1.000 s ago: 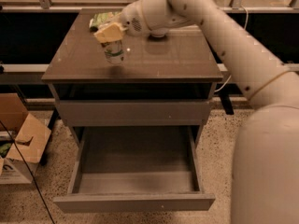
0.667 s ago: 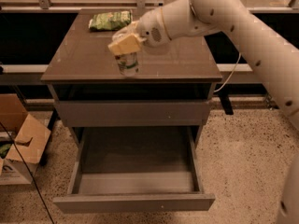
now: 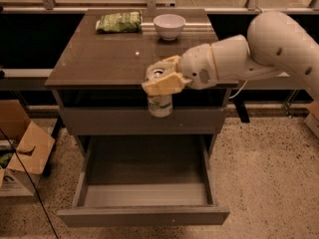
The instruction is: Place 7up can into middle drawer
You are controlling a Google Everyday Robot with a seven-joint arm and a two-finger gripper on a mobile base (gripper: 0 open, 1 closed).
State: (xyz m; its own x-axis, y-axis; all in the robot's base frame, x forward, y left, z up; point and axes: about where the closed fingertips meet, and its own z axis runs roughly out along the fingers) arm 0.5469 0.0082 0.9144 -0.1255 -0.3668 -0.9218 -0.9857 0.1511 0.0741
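My gripper (image 3: pixel 160 79) is shut on the 7up can (image 3: pixel 160 104), a small white and green can with a silver top. It holds the can upright in the air, just past the front edge of the cabinet top (image 3: pixel 114 59) and above the open drawer. The middle drawer (image 3: pixel 144 183) is pulled out wide below, its inside bare. The can hangs in front of the closed grey drawer front (image 3: pixel 109 121) above it.
A green snack bag (image 3: pixel 119 22) and a white bowl (image 3: pixel 169 26) sit at the back of the cabinet top. An open cardboard box (image 3: pixel 22 153) stands on the floor at the left. Speckled floor lies to the right of the cabinet.
My gripper has carried the can from the back left of the cabinet top forward and right, past the front edge, and lower, over the open drawer.
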